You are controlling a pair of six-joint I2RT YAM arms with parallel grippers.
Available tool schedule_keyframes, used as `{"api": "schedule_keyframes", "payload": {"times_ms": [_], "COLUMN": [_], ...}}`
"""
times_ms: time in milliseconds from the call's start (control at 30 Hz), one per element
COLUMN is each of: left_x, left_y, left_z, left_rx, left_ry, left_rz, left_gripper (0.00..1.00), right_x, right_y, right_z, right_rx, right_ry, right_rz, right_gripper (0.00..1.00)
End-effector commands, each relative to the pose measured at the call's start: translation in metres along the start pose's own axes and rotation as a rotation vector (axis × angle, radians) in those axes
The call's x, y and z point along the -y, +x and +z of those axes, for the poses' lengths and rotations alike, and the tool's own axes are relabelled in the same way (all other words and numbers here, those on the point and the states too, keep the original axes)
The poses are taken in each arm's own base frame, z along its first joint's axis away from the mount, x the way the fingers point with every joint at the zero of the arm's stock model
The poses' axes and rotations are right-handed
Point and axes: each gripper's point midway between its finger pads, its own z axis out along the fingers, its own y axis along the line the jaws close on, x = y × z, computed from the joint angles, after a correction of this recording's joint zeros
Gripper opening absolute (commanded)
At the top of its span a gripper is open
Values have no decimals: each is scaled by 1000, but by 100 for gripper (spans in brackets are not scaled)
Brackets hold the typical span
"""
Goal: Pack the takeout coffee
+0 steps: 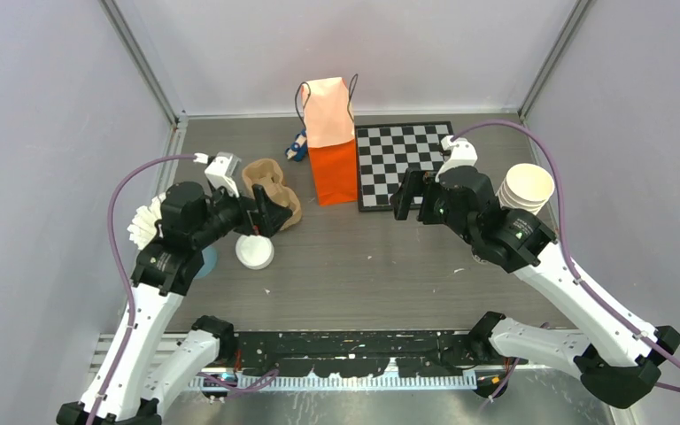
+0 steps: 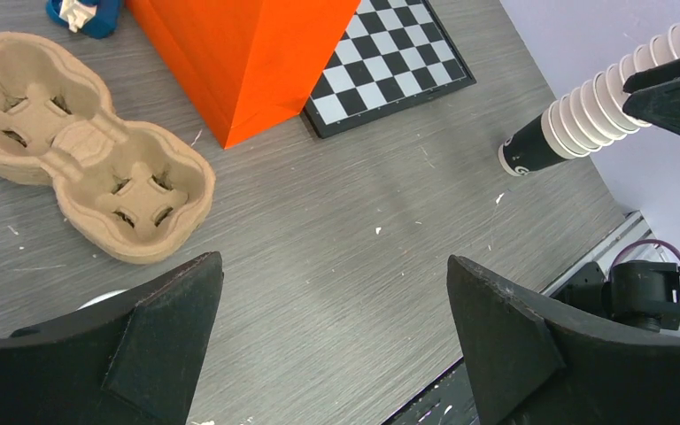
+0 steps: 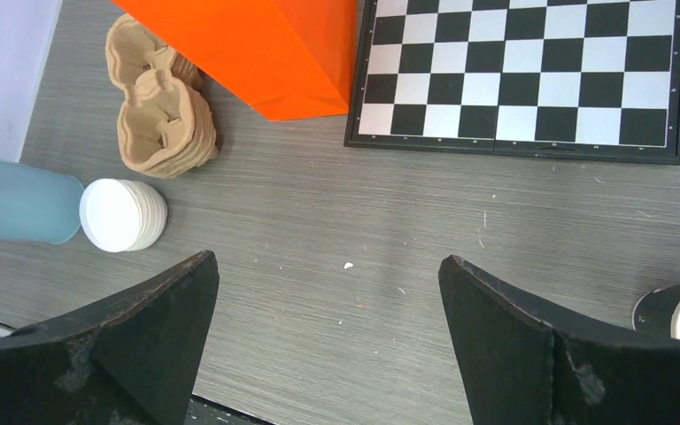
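Observation:
The orange paper bag [image 1: 332, 146] stands upright at the back centre, its top open; it also shows in the left wrist view [image 2: 239, 53] and the right wrist view [image 3: 257, 49]. No lidded takeout coffee cup shows in any view. My left gripper [image 1: 266, 217] is open and empty, high over the table between the cardboard cup carrier [image 1: 272, 188] and a stack of loose white lids [image 1: 255, 252]. My right gripper [image 1: 412, 197] is open and empty, in front of the chessboard [image 1: 405, 161]. Both wrist views show bare table between the jaws of the left gripper [image 2: 335, 264] and the right gripper [image 3: 328, 262].
A tall stack of lidless white cups [image 1: 526, 188] stands at the right, by the right arm [image 2: 602, 106]. A blue cylinder [image 3: 18, 208] stands next to the lids [image 3: 124, 214]. A fanned white stack [image 1: 144, 226] sits at the far left. A small blue object [image 1: 297, 146] is left of the bag.

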Motion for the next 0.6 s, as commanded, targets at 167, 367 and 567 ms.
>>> {"api": "schedule_keyframes", "payload": {"times_ms": [167,367,567], "left_x": [-2,-11,-14], "left_y": [2,13,28], "left_z": [-2,-8,-7], "left_rx": [10,7,-13], "left_ry": [-8,-45,-38], "left_rz": [30,55,45], "left_gripper": [99,99,99], "right_x": [-21,-15,-34], "right_y": [-21,-30,-36], "right_z": [-10,5,39], "right_rx": [102,131,91], "right_ry": [-122,-43,-21], "right_rz": [73,83,54], "right_gripper": [99,96,95]}}
